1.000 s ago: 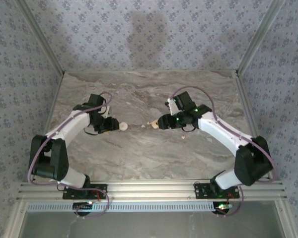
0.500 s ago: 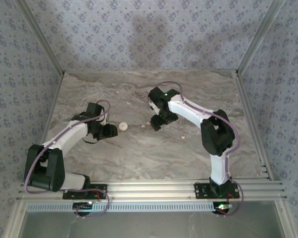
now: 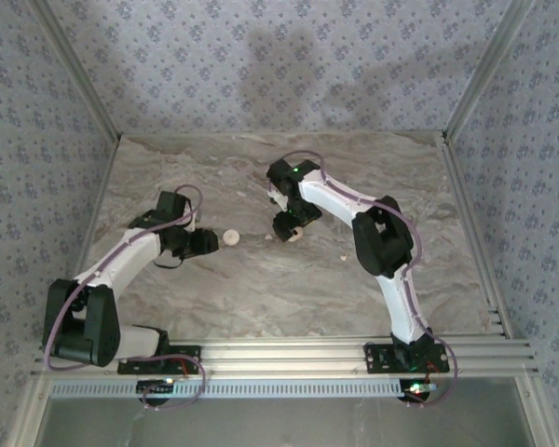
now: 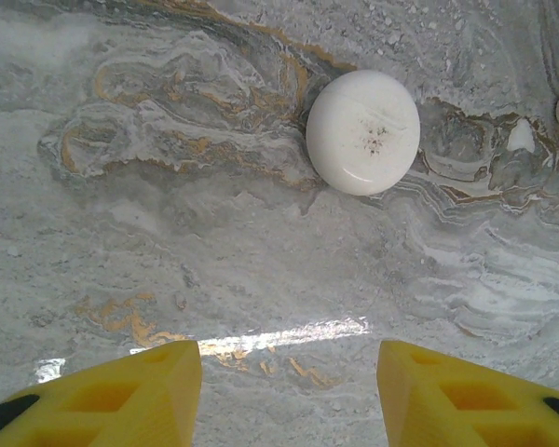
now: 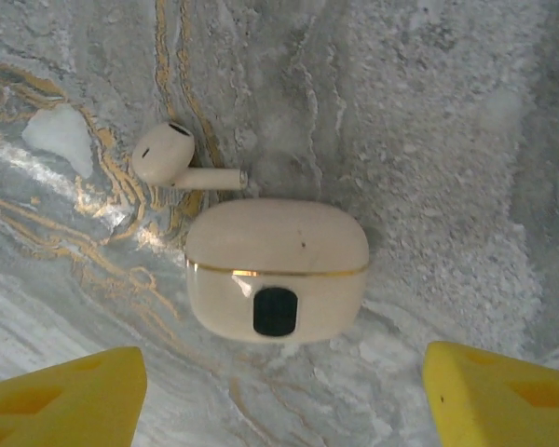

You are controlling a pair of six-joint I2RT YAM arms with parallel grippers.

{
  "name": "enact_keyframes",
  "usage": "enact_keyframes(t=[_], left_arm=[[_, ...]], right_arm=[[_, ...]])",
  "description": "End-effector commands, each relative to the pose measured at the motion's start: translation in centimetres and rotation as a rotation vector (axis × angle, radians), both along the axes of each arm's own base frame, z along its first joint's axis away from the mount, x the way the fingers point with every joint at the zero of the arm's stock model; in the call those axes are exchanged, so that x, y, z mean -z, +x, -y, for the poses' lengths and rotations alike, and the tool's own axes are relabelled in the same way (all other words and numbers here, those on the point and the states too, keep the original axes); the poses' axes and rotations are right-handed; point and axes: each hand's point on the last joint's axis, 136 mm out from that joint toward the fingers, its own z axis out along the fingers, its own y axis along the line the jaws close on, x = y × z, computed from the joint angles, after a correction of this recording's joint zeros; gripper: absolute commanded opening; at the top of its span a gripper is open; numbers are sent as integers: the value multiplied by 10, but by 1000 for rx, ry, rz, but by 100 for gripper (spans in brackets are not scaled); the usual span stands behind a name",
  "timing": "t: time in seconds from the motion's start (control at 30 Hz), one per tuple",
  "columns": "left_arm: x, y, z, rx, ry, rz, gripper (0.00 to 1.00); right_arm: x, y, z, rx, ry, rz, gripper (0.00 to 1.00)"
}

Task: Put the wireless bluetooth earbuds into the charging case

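Cream-peach plastic, rounded like a pebble, the charging case (image 5: 277,270) lies flat on the grey marble-patterned bench (image 5: 447,112). It has a gold seam across it and a dark window low on its face. That seam looks shut, so I judge nothing can go in until the lid is lifted. One small white earbud (image 5: 182,158) with a short stem lies just beside the case's far edge; whether stem and case touch, I cannot tell. The right pincer (image 5: 279,400) hangs over them with its fingers wide apart, gripping nothing. The left pincer (image 4: 289,391) is parted too and empty, facing a round cream-white disc (image 4: 363,132) that lies well apart from the case.

Trouble would most likely come from the earbud. Tiny, smooth and rounded, it could squirt out of a closing grip or roll away. Fingers this broad, coming down so close, may shove the case sideways. The light case could also skid if pressed with nothing steadying it. A pale chip-like mark (image 5: 61,135) sits near the earbud. A pale speck (image 3: 343,254) further right on the bench is too small to identify.
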Motion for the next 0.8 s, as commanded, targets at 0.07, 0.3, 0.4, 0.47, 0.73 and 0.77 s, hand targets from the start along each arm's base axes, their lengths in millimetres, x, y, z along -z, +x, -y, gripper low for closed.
enact_keyframes(t=[0.07, 0.3, 0.4, 0.47, 0.73, 0.77], left_arm=[[-5, 3, -1, -9, -21, 27, 53], [-5, 3, -1, -11, -23, 25, 53], [-5, 3, -2, -12, -22, 26, 53], [-4, 2, -2, -12, -21, 22, 53], [-6, 2, -1, -5, -21, 31, 52], [-7, 2, -1, 0, -24, 37, 52]], right_arm=[[10, 4, -9, -28, 29, -47, 80], [26, 5, -7, -33, -1, -79, 78], [29, 4, -8, -32, -1, -87, 74], [30, 4, -8, -27, 1, -85, 71], [28, 8, -10, -25, 25, -48, 51], [24, 8, -9, -17, 35, -34, 50]])
